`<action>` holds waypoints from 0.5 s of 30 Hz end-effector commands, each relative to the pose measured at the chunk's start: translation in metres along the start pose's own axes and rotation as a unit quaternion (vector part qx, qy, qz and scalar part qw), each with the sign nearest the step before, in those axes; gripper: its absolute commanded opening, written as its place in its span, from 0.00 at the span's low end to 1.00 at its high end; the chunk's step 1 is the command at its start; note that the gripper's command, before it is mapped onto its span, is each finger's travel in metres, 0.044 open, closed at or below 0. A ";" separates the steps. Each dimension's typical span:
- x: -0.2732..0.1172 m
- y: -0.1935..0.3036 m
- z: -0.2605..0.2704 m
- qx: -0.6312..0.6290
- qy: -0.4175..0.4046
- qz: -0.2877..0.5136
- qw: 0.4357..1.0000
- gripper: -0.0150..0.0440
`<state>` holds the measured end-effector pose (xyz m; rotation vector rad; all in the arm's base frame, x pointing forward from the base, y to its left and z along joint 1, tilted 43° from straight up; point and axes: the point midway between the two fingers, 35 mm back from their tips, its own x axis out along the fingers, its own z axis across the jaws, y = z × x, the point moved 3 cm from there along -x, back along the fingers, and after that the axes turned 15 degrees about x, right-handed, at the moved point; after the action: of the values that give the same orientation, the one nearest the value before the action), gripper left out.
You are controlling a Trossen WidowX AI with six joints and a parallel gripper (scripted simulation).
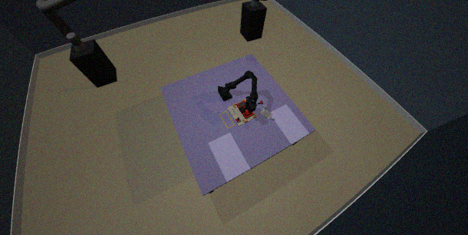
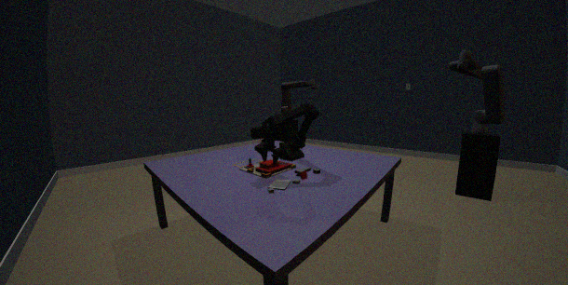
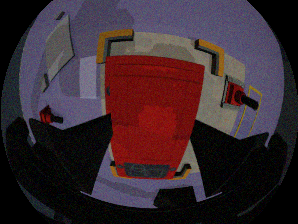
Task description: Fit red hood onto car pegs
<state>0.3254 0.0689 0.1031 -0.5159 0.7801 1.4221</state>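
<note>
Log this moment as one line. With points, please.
gripper (image 2: pixel 269 162) (image 3: pixel 152 120): shut on hood | hood (image 2: pixel 275 165) (image 3: pixel 155 105): over jig (image 3: pixel 217 95) | seating on pegs: cannot tell | release: not yet

The red hood (image 3: pixel 156 110) hides the pegs.

The red hood (image 2: pixel 275 165) (image 3: pixel 155 107) looks like smooth plastic; the lilac tabletop (image 1: pixel 184 97) (image 2: pixel 261 216) (image 3: pixel 210 22) looks matt.

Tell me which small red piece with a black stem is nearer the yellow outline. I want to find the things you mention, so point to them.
The red piece (image 1: pixel 238 120) (image 2: pixel 250 166) (image 3: pixel 233 94) on the pale board (image 1: pixel 234 113) (image 2: pixel 242 168) (image 3: pixel 231 64); the other (image 1: pixel 261 102) (image 2: pixel 304 175) (image 3: pixel 46 116) lies on the table (image 1: pixel 265 143) (image 2: pixel 275 225) (image 3: pixel 235 20).
</note>
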 end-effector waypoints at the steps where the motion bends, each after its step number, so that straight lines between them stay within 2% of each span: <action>1: 0.002 0.000 0.000 0.003 -0.002 0.001 1.000 0.25; 10: 0.002 0.000 0.000 0.000 0.000 0.000 1.000 0.25; 15: 0.002 0.000 0.000 0.000 0.000 0.000 1.000 0.48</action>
<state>0.3252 0.0704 0.1015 -0.5152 0.7800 1.4225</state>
